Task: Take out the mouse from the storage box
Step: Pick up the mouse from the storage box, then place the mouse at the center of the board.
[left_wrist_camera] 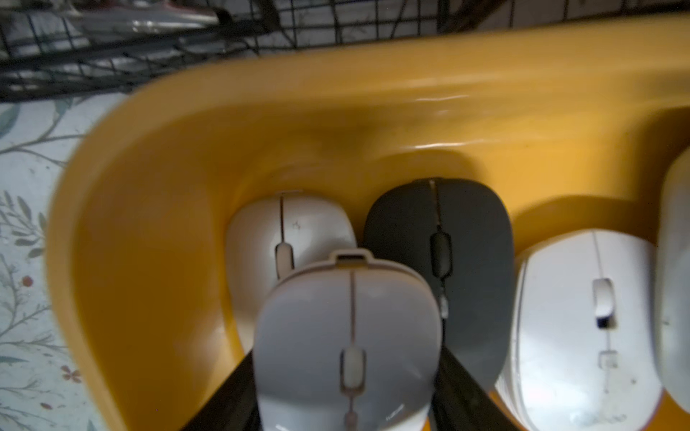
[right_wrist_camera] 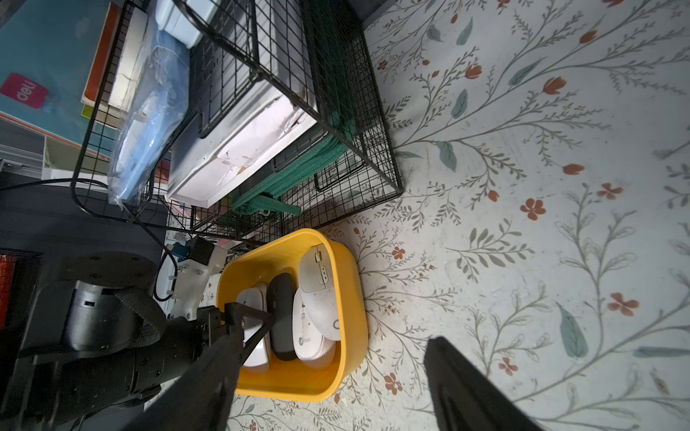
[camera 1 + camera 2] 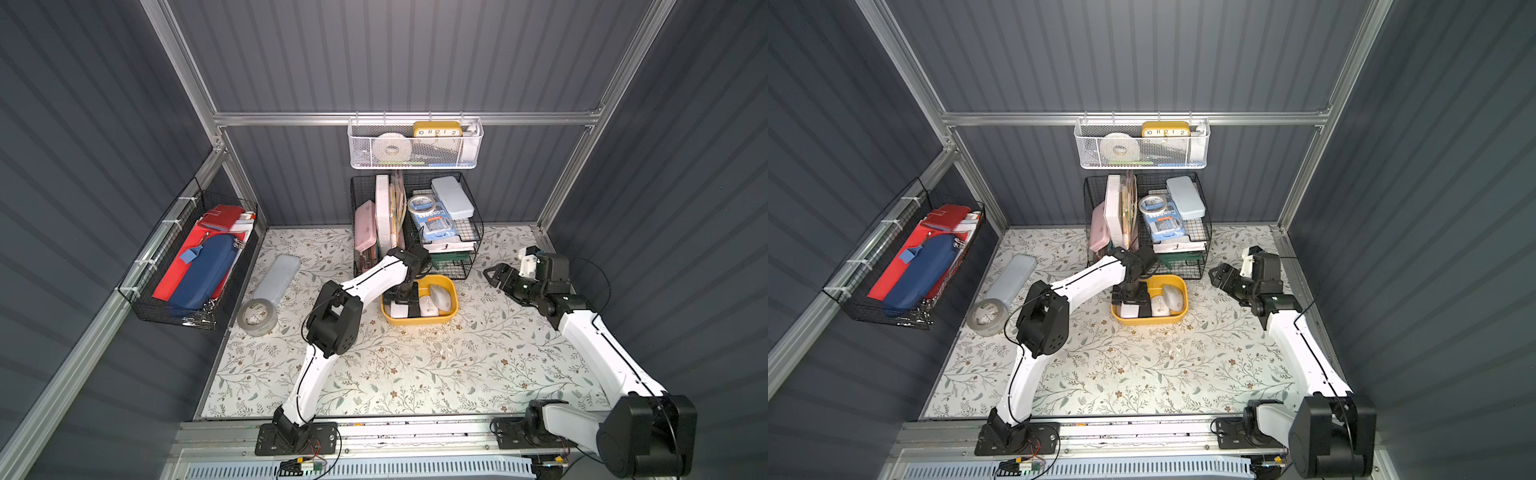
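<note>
Pale mouse (image 1: pixel 347 328) in grip of left tool (image 1: pixel 349 373), clear at wrist, half-hidden overhead

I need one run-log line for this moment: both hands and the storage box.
left hand: shut on grey mouse | right hand: open, empty | storage box: other mice inside

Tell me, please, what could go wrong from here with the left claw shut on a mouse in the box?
1. The left claw grips the mouse by its smooth, rounded sides; it may slip out during lifting.
2. The black mouse sits right beside one finger, so it may be dragged along.
3. The wire basket stands right behind the box; the left arm may snag it on rising.
</note>
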Robot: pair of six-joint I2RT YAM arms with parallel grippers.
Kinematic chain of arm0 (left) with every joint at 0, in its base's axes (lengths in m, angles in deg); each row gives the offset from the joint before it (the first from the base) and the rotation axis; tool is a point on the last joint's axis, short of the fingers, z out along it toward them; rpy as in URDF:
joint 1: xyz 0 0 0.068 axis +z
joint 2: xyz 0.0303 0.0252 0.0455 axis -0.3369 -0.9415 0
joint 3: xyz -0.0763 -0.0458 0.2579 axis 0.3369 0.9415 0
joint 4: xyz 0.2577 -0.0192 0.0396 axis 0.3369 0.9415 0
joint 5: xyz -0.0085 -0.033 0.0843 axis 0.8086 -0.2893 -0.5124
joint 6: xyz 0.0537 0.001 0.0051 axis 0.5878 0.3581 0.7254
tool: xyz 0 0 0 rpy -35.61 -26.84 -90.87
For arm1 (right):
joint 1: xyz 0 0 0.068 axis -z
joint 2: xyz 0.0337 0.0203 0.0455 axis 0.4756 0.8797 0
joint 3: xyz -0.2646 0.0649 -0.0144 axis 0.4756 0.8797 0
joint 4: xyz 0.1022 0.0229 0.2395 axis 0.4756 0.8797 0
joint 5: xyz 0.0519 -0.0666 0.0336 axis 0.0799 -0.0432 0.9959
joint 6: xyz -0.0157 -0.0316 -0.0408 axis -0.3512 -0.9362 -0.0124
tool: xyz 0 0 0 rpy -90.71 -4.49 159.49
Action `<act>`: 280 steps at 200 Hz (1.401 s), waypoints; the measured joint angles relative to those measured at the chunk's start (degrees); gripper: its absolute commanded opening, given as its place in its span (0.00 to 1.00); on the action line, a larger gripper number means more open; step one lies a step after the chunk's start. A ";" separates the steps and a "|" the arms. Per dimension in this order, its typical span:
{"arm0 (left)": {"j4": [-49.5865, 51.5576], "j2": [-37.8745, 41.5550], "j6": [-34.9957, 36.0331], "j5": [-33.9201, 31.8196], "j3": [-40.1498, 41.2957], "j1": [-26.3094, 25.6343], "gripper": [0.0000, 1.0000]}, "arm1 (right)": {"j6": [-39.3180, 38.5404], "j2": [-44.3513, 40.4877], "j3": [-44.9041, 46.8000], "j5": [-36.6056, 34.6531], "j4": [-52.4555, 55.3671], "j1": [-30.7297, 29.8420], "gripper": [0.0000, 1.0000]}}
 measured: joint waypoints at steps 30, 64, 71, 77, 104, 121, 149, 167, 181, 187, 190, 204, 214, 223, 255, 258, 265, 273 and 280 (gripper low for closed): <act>0.42 0.00 -0.15 -0.72 0.00 -0.02 0.40 | 0.02 0.00 0.00 -0.02 0.00 -0.04 0.82; 1.01 0.02 -0.17 -1.81 -0.02 -0.02 0.32 | 0.04 0.00 0.00 0.00 -0.02 -0.02 0.82; 1.22 0.02 -0.22 -2.12 -0.20 -0.02 0.32 | 0.04 0.00 0.00 0.00 -0.02 -0.02 0.82; 1.51 0.02 -0.20 -2.54 -0.39 -0.04 0.32 | 0.04 0.00 0.00 0.00 -0.04 -0.02 0.82; 3.65 0.02 -0.17 -4.24 -2.32 -0.02 0.31 | 0.07 0.00 0.00 0.04 -0.11 -0.02 0.82; 4.74 0.09 -0.17 -4.92 -4.15 -0.02 0.30 | 0.07 0.00 0.00 0.20 -0.28 -0.02 0.82; 5.27 0.74 -0.13 -4.96 -5.99 -0.02 0.30 | 0.13 0.00 0.00 0.35 -0.55 -0.02 0.81; 5.70 1.84 -0.09 -4.94 -6.36 -0.02 0.30 | 0.26 0.00 0.00 0.68 -0.87 -0.04 0.81; 6.25 3.30 0.02 -4.87 -6.36 -0.02 0.30 | 0.33 0.00 0.00 0.90 -1.14 -0.02 0.81; 6.40 4.09 0.04 -4.87 -6.36 -0.02 0.30 | 0.44 0.00 0.00 0.98 -1.25 -0.02 0.81; 6.51 4.61 0.02 -4.87 -6.36 -0.02 0.30 | 0.46 0.00 0.00 1.05 -1.29 -0.02 0.81; 6.67 7.04 -0.04 -4.85 -6.29 -0.02 0.30 | 0.52 0.00 0.00 1.18 -1.33 -0.02 0.81; 6.69 9.40 -0.15 -4.79 -5.97 -0.02 0.30 | 0.57 0.00 0.00 1.27 -1.33 -0.04 0.81; 6.58 11.85 -0.33 -4.70 -5.03 -0.02 0.30 | 0.66 0.00 0.00 1.33 -1.33 -0.04 0.81; 6.32 22.73 -2.36 -3.89 5.33 0.00 0.31 | 0.72 0.00 0.02 1.75 -1.33 -0.11 0.81; 6.29 23.67 -2.64 -3.80 6.73 0.00 0.31 | 0.72 0.00 0.02 1.75 -1.33 -0.17 0.81; 6.51 25.66 -3.32 -3.52 9.88 0.00 0.32 | 0.72 0.00 0.02 1.95 -1.33 -0.26 0.81; 6.78 27.76 -4.17 -3.08 13.88 0.00 0.32 | 0.74 -0.02 0.02 2.16 -1.36 -0.37 0.81; 6.80 29.20 -4.90 -2.69 17.03 0.00 0.32 | 0.74 -0.04 0.02 2.34 -1.36 -0.48 0.81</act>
